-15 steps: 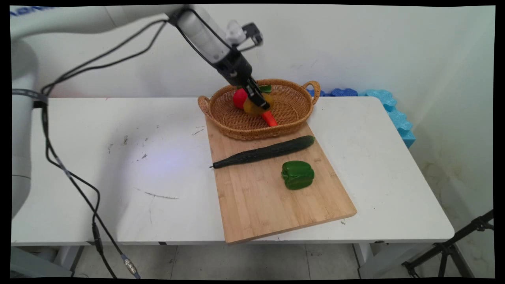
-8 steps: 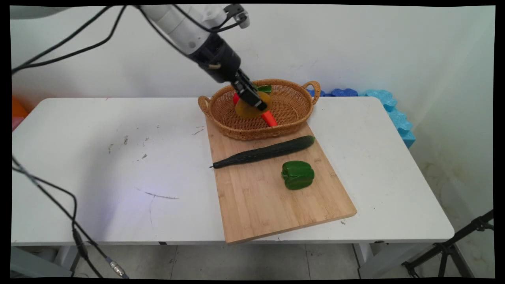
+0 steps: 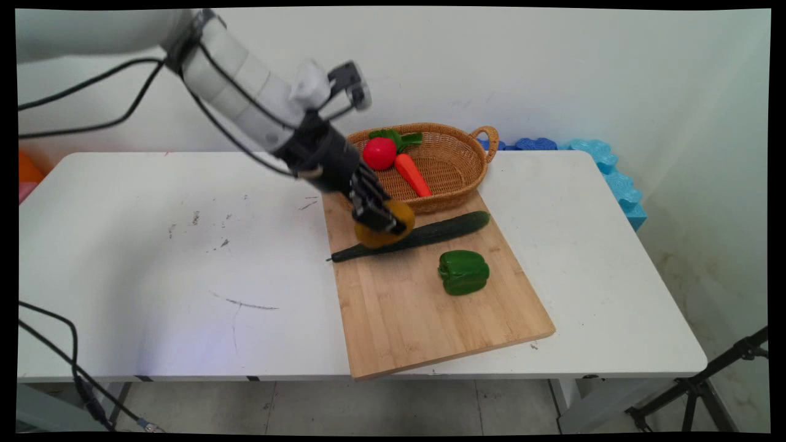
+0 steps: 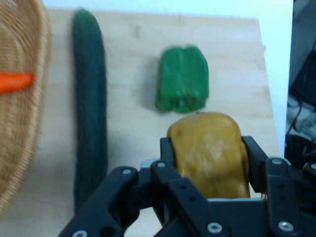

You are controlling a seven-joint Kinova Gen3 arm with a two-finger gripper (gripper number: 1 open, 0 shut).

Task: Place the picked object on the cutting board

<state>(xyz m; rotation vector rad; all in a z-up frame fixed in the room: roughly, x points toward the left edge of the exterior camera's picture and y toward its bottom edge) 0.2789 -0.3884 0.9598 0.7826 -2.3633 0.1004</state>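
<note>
Main view: tool clamped on a yellow-brown potato, its two fingers pressed against the potato's opposite sides. The potato is held over the cutting board, above the thin end of the cucumber, which lies across the board. A green pepper sits on the board, on the near side of the cucumber and apart from it. A wicker basket rests on the board's far end; inside it are a tomato, a carrot and a green leafy piece. The board lies on the white counter. Hand view: potato between the fingers, pepper just beyond it, cucumber alongside the basket.
</note>
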